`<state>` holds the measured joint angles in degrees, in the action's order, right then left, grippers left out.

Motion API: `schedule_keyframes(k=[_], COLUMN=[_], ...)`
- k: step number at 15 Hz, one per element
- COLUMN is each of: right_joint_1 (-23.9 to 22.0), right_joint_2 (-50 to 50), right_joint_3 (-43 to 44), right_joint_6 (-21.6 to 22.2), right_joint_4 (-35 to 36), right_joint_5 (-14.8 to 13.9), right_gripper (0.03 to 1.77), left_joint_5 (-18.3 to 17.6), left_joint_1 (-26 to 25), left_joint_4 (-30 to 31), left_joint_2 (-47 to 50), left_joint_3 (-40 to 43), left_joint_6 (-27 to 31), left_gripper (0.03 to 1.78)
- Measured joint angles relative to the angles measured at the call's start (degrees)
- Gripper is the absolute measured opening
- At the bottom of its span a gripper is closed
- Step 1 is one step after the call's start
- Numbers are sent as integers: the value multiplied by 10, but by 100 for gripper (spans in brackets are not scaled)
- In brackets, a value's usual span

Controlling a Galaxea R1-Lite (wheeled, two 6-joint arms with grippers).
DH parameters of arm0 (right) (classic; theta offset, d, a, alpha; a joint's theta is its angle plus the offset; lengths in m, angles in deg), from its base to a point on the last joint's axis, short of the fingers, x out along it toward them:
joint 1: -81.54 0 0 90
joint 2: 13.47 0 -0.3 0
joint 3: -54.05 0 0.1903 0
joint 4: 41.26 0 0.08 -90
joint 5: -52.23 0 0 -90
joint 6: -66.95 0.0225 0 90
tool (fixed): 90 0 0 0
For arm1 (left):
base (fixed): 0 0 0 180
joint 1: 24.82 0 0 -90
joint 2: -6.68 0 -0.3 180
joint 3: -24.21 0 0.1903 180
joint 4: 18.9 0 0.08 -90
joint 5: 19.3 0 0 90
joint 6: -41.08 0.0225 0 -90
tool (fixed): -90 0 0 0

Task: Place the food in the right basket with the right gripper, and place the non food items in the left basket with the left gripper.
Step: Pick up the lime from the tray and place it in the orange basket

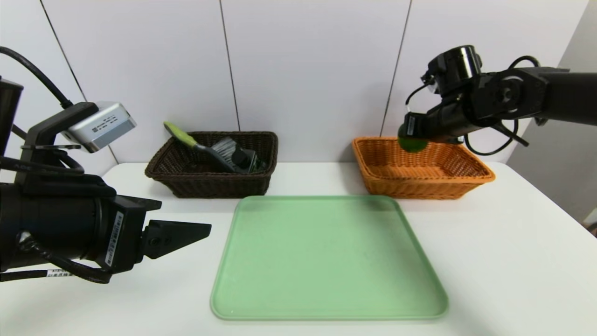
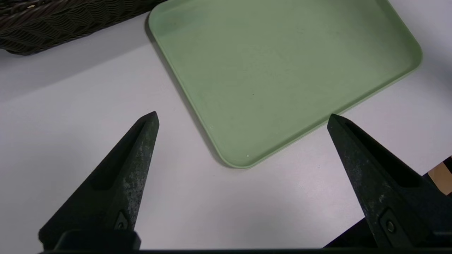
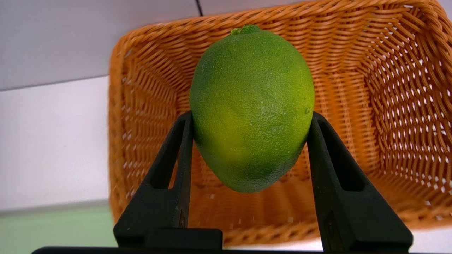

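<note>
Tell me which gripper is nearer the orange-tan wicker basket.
The right: the right gripper is above the orange-tan wicker basket, gripping the lime. The left gripper is open, left of the green tray.

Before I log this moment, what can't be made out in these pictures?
- Head view: floor of the dark brown woven basket, hidden by its front wall and contents.
- Left wrist view: most of that basket, cut off by the edge.
- Right wrist view: wicker directly behind the glossy green oval fruit, which covers it.

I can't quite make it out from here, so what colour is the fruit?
The fruit is green with yellowish patches, clearest in the right wrist view.
</note>
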<state>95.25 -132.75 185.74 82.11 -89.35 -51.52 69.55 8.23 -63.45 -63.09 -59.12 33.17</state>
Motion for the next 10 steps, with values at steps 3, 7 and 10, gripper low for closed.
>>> schedule_keyframes(k=[3, 7, 10], right_joint_1=[-14, -23, -27], right_joint_2=[-64, -87, -81], right_joint_3=[30, 35, 35], right_joint_6=[-23, -27, -27], right_joint_4=[3, 10, 5], right_joint_5=[-12, -10, -6], right_gripper=[93, 124, 139], left_joint_5=[0, 0, 1], left_joint_1=[0, 0, 0], left_joint_4=[0, 1, 4], left_joint_2=[-2, -3, -5], left_joint_3=[0, 0, 0], left_joint_6=[0, 0, 0], left_gripper=[169, 169, 169])
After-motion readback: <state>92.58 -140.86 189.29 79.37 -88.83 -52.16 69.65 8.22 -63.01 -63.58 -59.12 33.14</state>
